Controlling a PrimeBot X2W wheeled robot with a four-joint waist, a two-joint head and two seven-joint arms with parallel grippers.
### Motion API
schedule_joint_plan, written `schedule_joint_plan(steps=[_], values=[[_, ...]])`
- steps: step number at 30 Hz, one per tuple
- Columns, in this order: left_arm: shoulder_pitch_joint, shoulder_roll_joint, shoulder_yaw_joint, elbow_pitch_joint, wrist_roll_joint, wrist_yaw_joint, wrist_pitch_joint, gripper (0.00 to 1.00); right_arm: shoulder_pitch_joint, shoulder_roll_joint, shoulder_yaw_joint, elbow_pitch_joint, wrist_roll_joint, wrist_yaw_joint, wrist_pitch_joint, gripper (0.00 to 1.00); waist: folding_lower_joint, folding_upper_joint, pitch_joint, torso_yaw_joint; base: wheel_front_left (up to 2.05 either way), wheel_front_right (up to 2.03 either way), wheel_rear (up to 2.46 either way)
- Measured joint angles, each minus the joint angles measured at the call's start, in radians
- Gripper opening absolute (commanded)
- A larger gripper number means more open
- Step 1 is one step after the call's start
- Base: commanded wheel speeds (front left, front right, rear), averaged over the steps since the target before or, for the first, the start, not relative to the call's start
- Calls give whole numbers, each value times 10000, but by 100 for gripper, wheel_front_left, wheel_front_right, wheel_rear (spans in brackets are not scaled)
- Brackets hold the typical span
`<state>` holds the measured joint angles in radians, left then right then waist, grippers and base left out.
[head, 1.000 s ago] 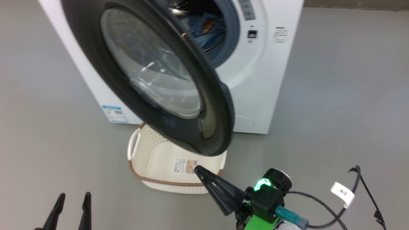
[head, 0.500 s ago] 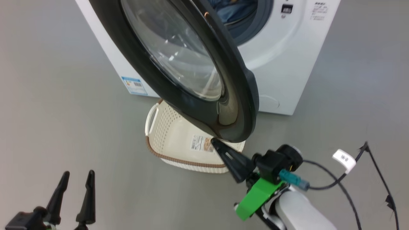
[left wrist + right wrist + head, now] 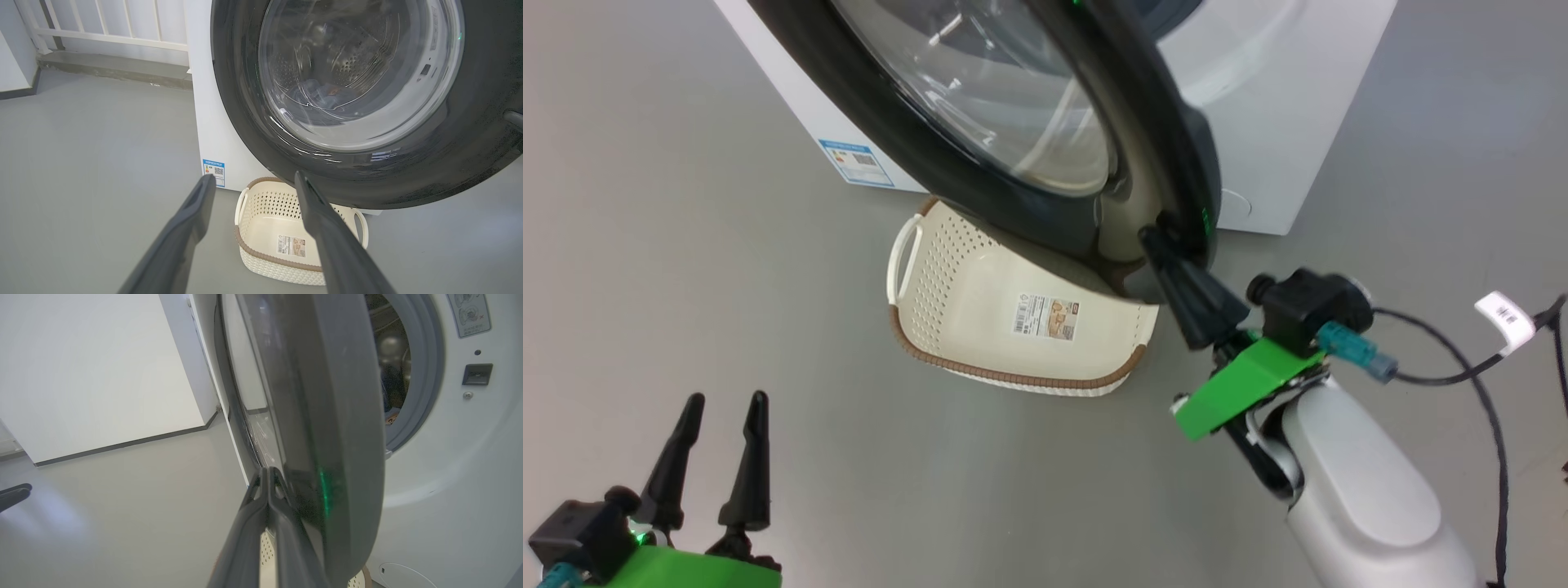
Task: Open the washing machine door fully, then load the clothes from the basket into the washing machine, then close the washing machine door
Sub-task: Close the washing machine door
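The washing machine door (image 3: 1005, 90), black-rimmed with a clear glass bowl, stands ajar before the white washing machine (image 3: 1274, 106). My right gripper (image 3: 1156, 237) is shut, nothing between its fingers, and its tips touch the door's lower rim edge; the right wrist view shows the same contact at that gripper (image 3: 267, 471) beside the door (image 3: 335, 416). Below the door on the floor sits the cream basket (image 3: 939, 286), which holds nothing but a label. Light blue clothes (image 3: 322, 92) show through the glass, inside the drum. My left gripper (image 3: 719, 416) hangs open, low and left, apart from everything.
Grey floor spreads all round the machine. A black cable with a white tag (image 3: 1503, 318) trails off my right wrist. White railings (image 3: 102, 24) and a raised kerb stand behind the machine to its left. A blue label (image 3: 849, 162) marks the machine's lower front.
The head view has shifted, bringing the door closer. My shut right gripper has moved from in front of the basket to the door's lower rim. The left gripper stays open.
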<state>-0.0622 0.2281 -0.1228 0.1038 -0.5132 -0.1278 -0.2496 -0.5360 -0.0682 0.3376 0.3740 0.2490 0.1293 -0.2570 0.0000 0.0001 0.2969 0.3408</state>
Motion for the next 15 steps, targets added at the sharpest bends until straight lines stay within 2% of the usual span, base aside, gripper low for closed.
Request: schedule_joint_plan(steps=[15], values=[[-806, 267, -430, -12, -451, 0, 0, 100, -2335, -2, -1243, 734, -694, 8, 0, 0, 0, 0, 996, -67, 0, 0, 0]])
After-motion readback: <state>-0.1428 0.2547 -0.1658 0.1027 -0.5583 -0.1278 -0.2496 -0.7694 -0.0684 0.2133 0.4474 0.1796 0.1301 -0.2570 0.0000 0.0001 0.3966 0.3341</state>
